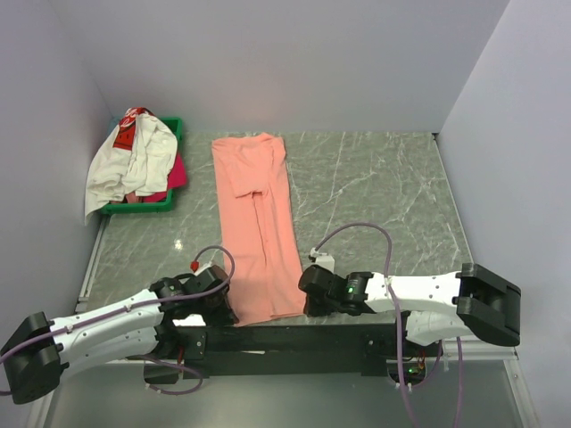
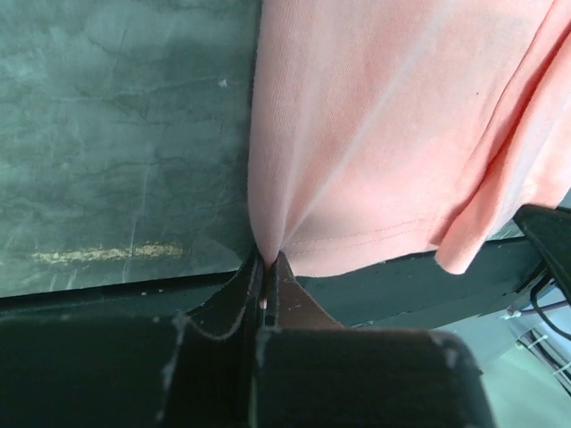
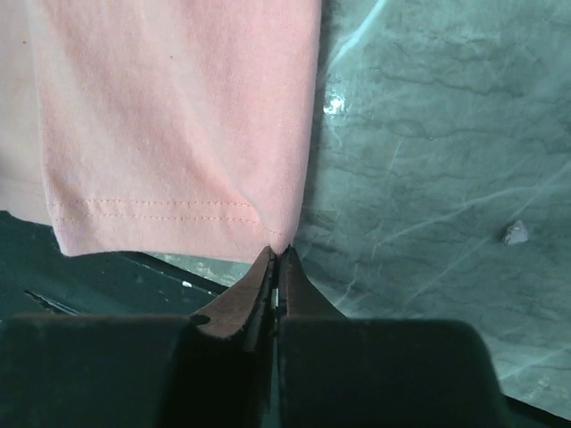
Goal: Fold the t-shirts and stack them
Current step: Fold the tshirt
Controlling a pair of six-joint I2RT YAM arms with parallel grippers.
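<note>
Left gripper (image 2: 266,260) and right gripper (image 3: 277,254) clamp stitched hem corners of knit salmon-pink t-shirt (image 1: 259,223).

No word, brand or number can be read anywhere; the only print, a red patch (image 1: 132,125) with pale marks on the white shirt (image 1: 143,165) at ten o'clock of the tabletop (image 1: 375,187), is too small to read.

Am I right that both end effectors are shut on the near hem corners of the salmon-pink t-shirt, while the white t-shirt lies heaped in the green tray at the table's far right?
No: the top external view shows the green tray with the white t-shirt at the table's far left. The left end effector and right end effector are shut on the salmon-pink t-shirt's near hem corners.
</note>
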